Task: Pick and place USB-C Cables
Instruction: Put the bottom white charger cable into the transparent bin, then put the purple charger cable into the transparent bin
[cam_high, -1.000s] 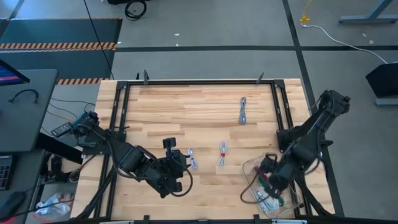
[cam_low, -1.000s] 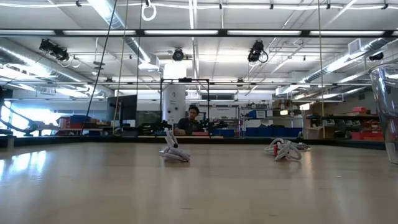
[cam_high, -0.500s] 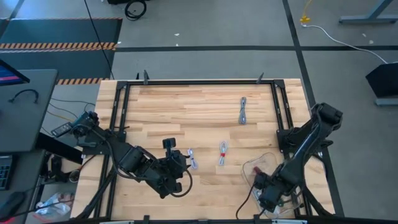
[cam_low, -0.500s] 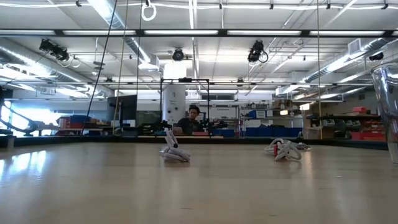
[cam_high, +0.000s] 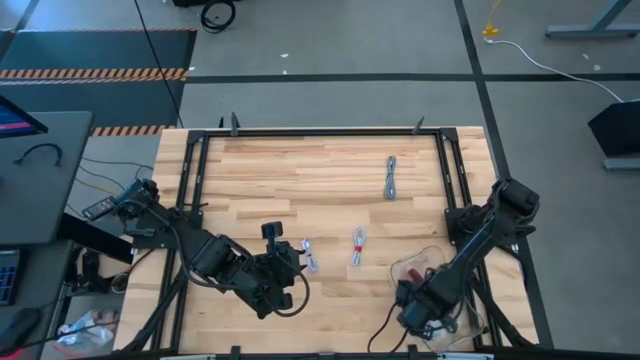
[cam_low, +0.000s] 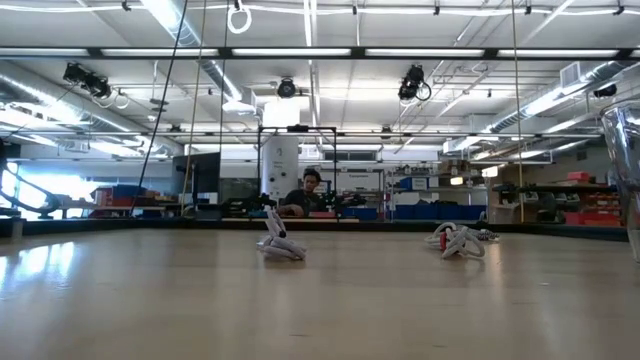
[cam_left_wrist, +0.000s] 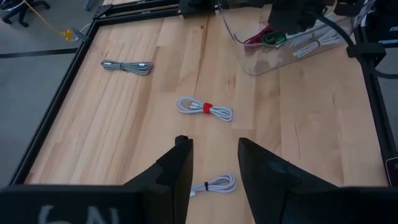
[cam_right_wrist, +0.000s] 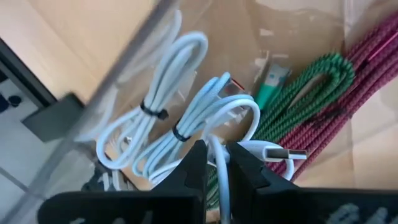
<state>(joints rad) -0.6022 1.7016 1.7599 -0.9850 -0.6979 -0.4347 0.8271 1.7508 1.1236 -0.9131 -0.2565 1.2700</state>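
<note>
My right gripper (cam_high: 413, 303) reaches down into the clear plastic tray (cam_high: 425, 262) at the near right corner, shut on a white USB-C cable (cam_right_wrist: 231, 107). Under it in the tray lie more white bundles (cam_right_wrist: 149, 112), a green cable (cam_right_wrist: 311, 81) and a purple-red cable (cam_right_wrist: 367, 56). My left gripper (cam_left_wrist: 214, 162) hovers open above a small white cable (cam_left_wrist: 214, 185) that lies flat on the table. A white cable with a red tie (cam_high: 357, 245) and a grey cable (cam_high: 390, 178) also lie flat on the wood. My right gripper pinches a strand of the white cable's coil (cam_right_wrist: 217, 152) between its two fingers, which point steeply down into the tray. The coil extends beyond the fingertips, its plug (cam_right_wrist: 283, 152) over the other cables. Whether it rests on them I cannot tell.
A black metal frame (cam_high: 320, 132) edges the wooden table. The tray's clear wall (cam_right_wrist: 124, 68) stands close beside my right fingers. Bare wood lies between the loose cables and the far edge. A person shows far off beyond the table (cam_low: 312, 190).
My right gripper has sunk into the clear tray, shifting toward the table's near edge and rolling its wrist, still shut on the white cable. My left arm has kept still.
</note>
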